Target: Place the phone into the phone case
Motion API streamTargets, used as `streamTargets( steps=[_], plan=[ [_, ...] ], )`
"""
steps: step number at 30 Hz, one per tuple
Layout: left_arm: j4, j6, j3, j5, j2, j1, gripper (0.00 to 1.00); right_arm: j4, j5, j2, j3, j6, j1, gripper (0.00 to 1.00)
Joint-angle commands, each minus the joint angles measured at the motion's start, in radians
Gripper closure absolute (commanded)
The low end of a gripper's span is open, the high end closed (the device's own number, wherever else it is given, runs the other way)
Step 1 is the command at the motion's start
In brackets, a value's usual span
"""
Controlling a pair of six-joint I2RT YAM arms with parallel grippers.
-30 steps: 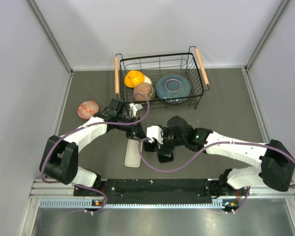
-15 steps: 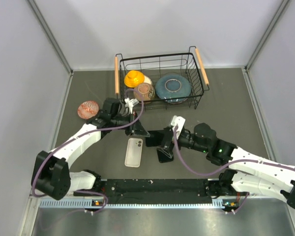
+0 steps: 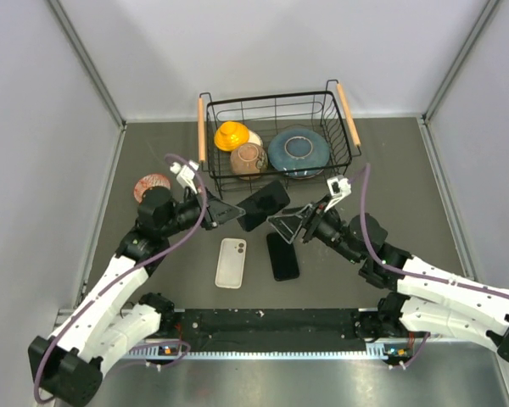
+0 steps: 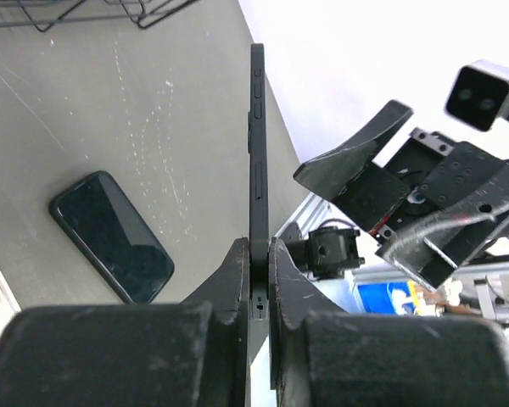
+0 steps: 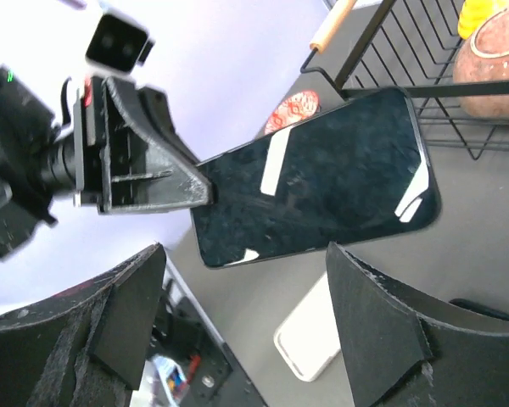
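The flat black glossy phone (image 3: 263,204) shows pale reflections on its glass; the second black slab phone (image 3: 282,256) is equally dark against the dark grey matte table (image 3: 407,170). The rounded white plastic phone case (image 3: 231,262) is plain. The black wire basket (image 3: 348,114) has light wooden handles and holds an orange-yellow bowl (image 3: 232,134), a brown speckled bowl (image 3: 248,156) and a blue-grey round plate (image 3: 297,151).

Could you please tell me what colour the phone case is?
White phone case; top external view.

looks like a robotics lab cell here: plain white panel walls (image 3: 280,51) boxing in a grey tabletop (image 3: 399,170), black mounting rail (image 3: 271,320) along the near edge
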Motion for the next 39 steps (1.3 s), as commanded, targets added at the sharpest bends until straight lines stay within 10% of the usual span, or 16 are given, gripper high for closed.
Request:
streamTargets(
  steps=[1, 12, 26, 39],
  plan=[
    [0.182, -0.126, -0.075, -0.124, -0.114, 0.003, 1.00, 0.191, 0.097, 0.035, -0.046, 0.230, 0.014, 0.25],
    [0.309, -0.267, -0.212, -0.158, -0.245, 0.003, 1.00, 0.485, 0.083, 0.216, -0.061, 0.382, 0.014, 0.34],
    [0.222, -0.213, -0.215, -0.255, -0.287, 0.003, 1.00, 0.121, 0.208, 0.157, -0.020, 0.454, 0.014, 0.37],
    [0.294, -0.317, -0.253, -0.169, -0.306, 0.003, 1.00, 0.403, 0.135, 0.282, -0.035, 0.514, 0.014, 0.42]
  ],
)
